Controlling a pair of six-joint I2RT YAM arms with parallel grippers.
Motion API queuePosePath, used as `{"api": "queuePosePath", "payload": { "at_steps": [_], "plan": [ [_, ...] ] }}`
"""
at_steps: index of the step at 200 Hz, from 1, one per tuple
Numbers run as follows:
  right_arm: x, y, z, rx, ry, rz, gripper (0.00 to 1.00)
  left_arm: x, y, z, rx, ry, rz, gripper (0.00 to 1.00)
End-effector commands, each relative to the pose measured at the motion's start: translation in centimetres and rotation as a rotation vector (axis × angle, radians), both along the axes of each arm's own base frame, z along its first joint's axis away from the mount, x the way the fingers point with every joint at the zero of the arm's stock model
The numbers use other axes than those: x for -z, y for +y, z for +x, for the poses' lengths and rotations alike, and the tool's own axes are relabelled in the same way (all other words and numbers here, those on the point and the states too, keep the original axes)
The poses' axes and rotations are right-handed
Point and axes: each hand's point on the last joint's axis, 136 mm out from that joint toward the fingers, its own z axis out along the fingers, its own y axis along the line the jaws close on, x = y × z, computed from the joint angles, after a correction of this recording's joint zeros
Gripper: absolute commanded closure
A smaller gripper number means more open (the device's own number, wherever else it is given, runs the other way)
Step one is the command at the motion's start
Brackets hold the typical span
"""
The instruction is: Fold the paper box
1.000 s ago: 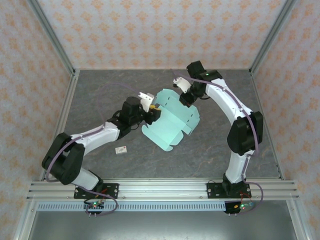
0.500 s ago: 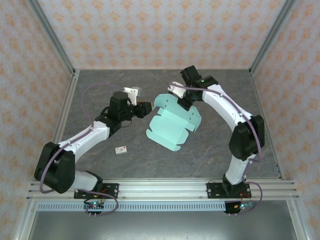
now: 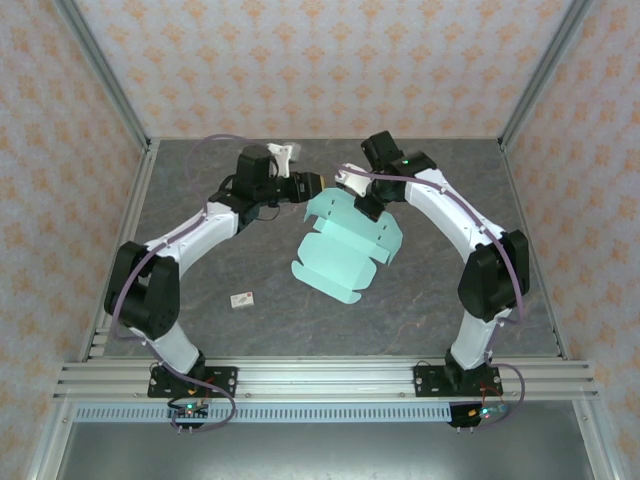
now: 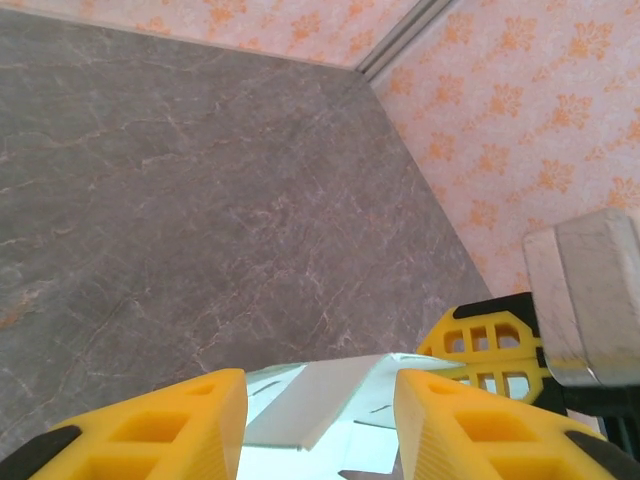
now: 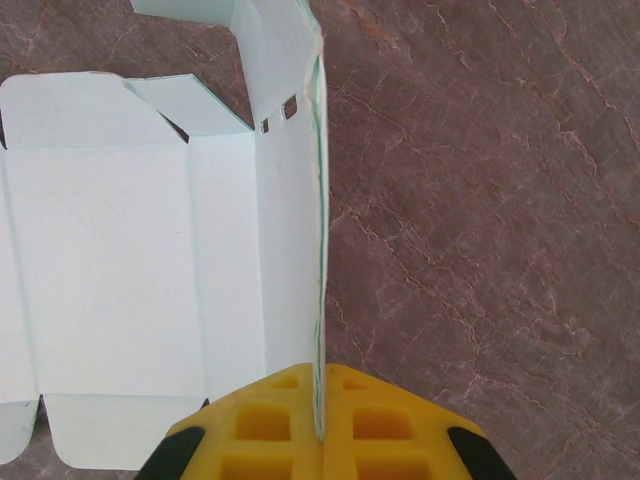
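The paper box (image 3: 345,248) is a pale mint die-cut sheet lying mostly flat in the middle of the grey table. Its far right side panel (image 5: 290,230) stands upright, and my right gripper (image 5: 322,410) is shut on that panel's edge. In the top view my right gripper (image 3: 368,206) sits at the sheet's back edge. My left gripper (image 3: 312,185) hovers open just off the sheet's far left corner. In the left wrist view a raised flap of the paper box (image 4: 320,395) shows beyond the gap of my left gripper (image 4: 320,430), untouched by either finger.
A tiny white tag (image 3: 241,298) lies on the table near the front left. Patterned walls with metal corner posts close in the back and both sides. The right gripper's yellow fingers (image 4: 490,345) show close to the right of my left gripper.
My left gripper has left the sheet's left edge and swung back and up to its far left corner. The right gripper turned slightly with the panel, then held still.
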Motion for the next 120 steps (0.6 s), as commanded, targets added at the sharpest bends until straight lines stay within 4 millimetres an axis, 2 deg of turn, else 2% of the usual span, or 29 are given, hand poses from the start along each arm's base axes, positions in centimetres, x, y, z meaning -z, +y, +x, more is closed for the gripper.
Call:
{"api": "queuePosePath", "payload": {
  "at_steps": [1,50,120],
  "plan": [
    [-0.2,0.2,-0.1,-0.005,0.003,0.010,1.00,-0.8,-1.0,-0.1,0.049,0.014,-0.041,0.56],
    [-0.2,0.3,0.2,0.018,0.010,0.017,1.00,-0.8,-2.7,-0.4,0.092,0.025,-0.082,0.61],
    [-0.2,0.2,0.7,0.046,0.015,0.012,1.00,-0.8,-2.9,-0.7,0.083,0.049,-0.123,0.67]
  ]
}}
